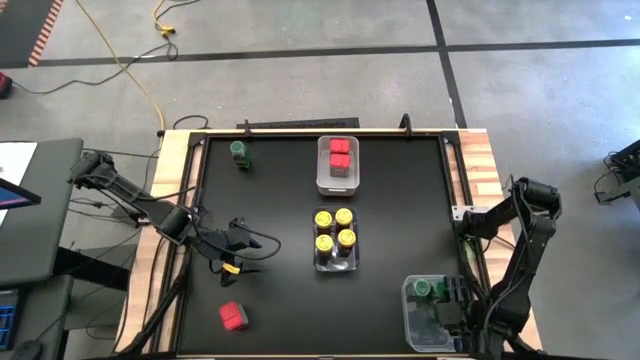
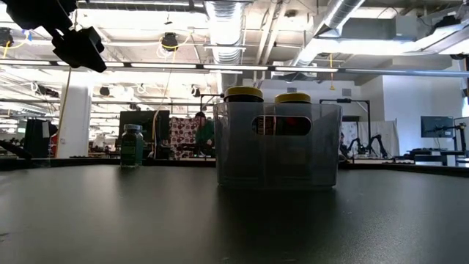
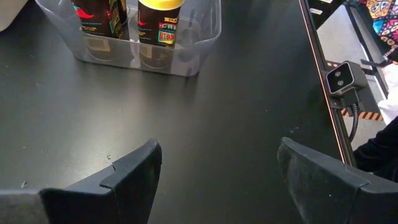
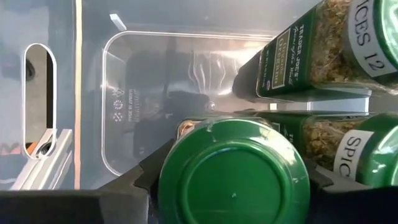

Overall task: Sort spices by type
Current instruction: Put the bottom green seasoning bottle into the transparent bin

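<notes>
My right gripper (image 4: 231, 186) is down inside a clear bin (image 1: 412, 318) at the table's near right corner, shut on a green-lidded jar (image 4: 233, 171). Two more green-lidded jars (image 4: 311, 56) stand beside it in the bin. My left gripper (image 3: 214, 168) hangs open and empty above the table's left part (image 1: 245, 252). A red square-topped spice (image 1: 233, 317) stands alone on the table near the front left. One green-lidded jar (image 1: 240, 152) stands alone at the far left and also shows in the low view (image 2: 132, 145). My right gripper pinches the green-lidded jar between its two fingers, one on each side just under the lid's rim (image 4: 163, 177). The fingers come from above, pointing down. The jar stands upright inside the bin. The lid hides its base.
A clear bin (image 1: 322, 178) at the far middle holds red square-topped spices (image 1: 340, 152). A second clear bin (image 2: 278, 176) at the table's middle holds several yellow-lidded jars (image 1: 335, 228). Bare black table lies between the bins and the left gripper.
</notes>
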